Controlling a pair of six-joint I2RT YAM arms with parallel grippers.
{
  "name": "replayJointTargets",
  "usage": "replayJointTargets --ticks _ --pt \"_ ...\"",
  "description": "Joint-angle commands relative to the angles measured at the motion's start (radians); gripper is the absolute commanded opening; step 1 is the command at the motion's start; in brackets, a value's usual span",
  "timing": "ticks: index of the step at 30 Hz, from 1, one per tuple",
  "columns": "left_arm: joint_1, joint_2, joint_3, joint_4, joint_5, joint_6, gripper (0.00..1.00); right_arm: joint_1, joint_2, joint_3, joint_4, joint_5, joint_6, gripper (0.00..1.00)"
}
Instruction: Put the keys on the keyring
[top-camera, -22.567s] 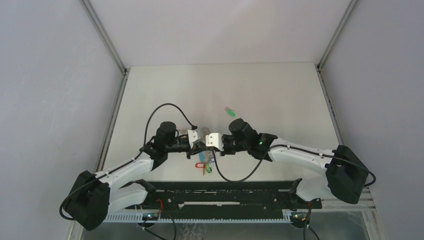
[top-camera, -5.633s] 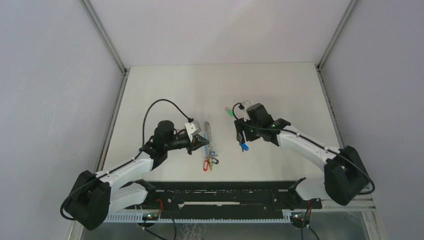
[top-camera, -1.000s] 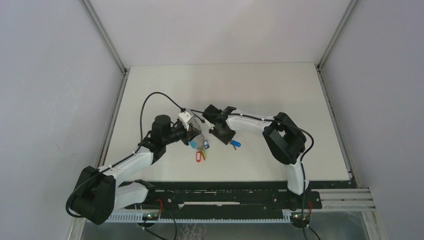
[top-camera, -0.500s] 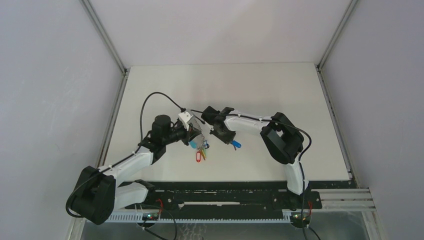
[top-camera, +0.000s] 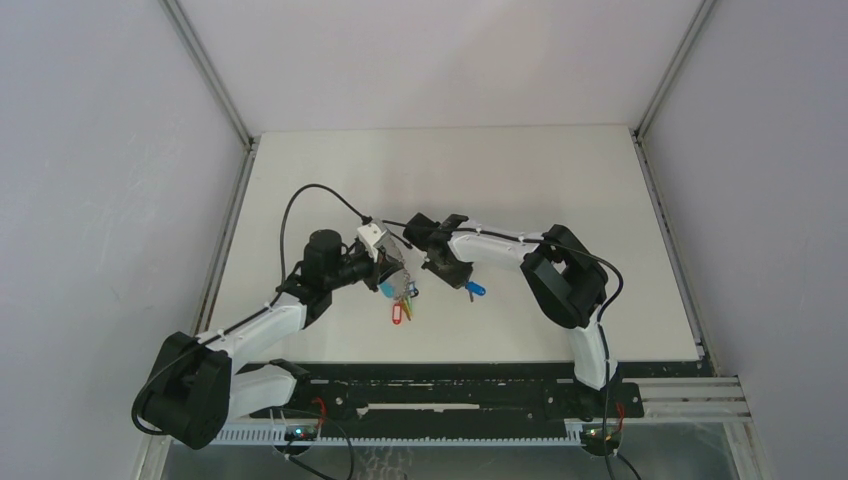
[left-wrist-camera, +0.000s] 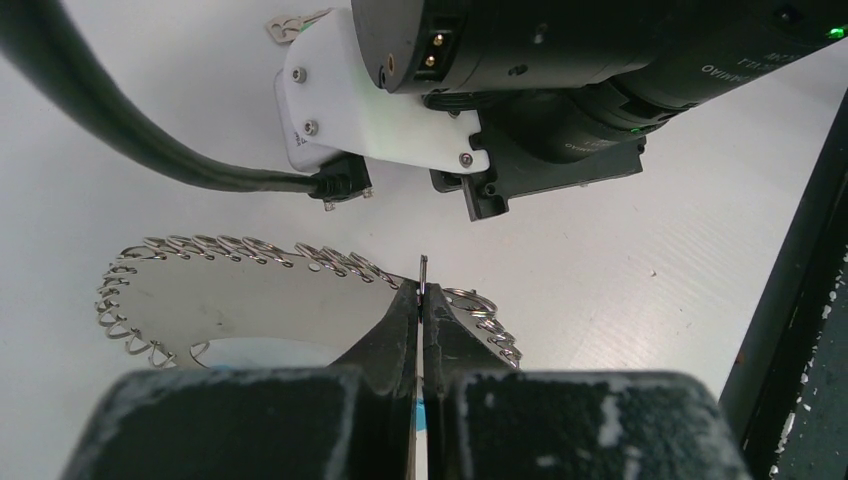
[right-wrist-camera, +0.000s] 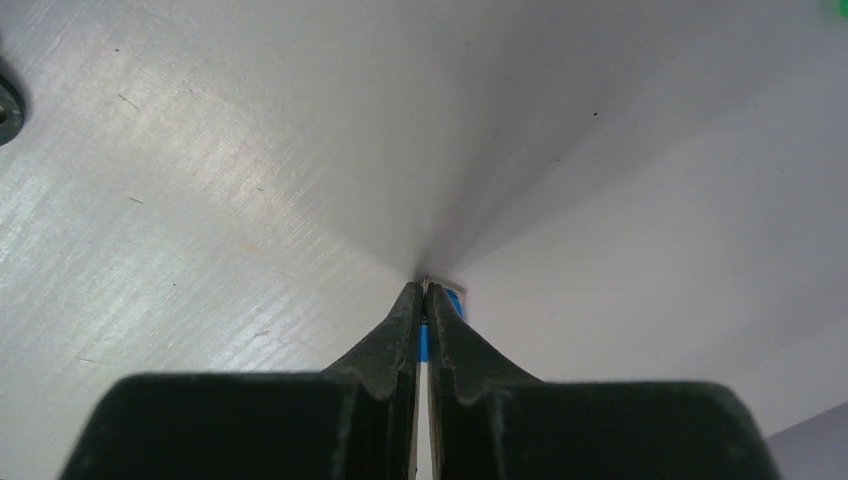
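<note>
**Blue key and keyring held side by side, mid-table**

Pinched in the right gripper (top-camera: 460, 280): the blue key (top-camera: 475, 290), just right of the keyring (top-camera: 403, 284) and apart from it in the top view. From the right wrist, fingers pressed tight together, with only a sliver of the key's blue head (right-wrist-camera: 452, 299) showing past the tips of the right gripper (right-wrist-camera: 427, 300). Impossible to tell whether the key touches the table (top-camera: 330, 180) below.

Gripped in the left gripper (top-camera: 395, 272): the keyring, lifted near the left-centre of the table. From the left wrist, jaws of the left gripper (left-wrist-camera: 422, 300) closed on the thin wire, its end poking up just past the fingertips. Around the keyring (left-wrist-camera: 230, 249), a row of small silver loops curving off to the left, with a pale blue patch low beside the fingers. Below the grip in the top view, a cluster of tags (top-camera: 397, 313) hanging together, red the lowest, turquoise and yellow-green above.

Close behind the wire, filling the top of the left wrist view, the black and white wrist of the right arm (left-wrist-camera: 520, 100).
</note>
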Motion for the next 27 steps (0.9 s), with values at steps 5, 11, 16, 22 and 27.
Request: replayJointTargets --ticks 5,11,16,22,27 --pt "0.006 -0.006 0.006 0.080 0.047 -0.014 0.00 -0.003 -0.093 -0.004 0.016 0.005 -0.004 0.00" --pt "0.004 -0.022 -0.010 0.112 0.105 -0.003 0.00 -0.035 -0.243 -0.127 0.146 -0.103 -0.052 0.00" --pt "0.006 -0.036 -0.018 0.117 0.145 0.011 0.00 -0.071 -0.389 -0.258 0.287 -0.224 -0.071 0.00" --pt "0.003 -0.039 -0.016 0.123 0.200 0.014 0.00 -0.090 -0.570 -0.447 0.506 -0.332 -0.081 0.00" --pt "-0.005 -0.075 -0.016 0.122 0.229 0.014 0.00 -0.093 -0.766 -0.630 0.773 -0.401 -0.101 0.00"
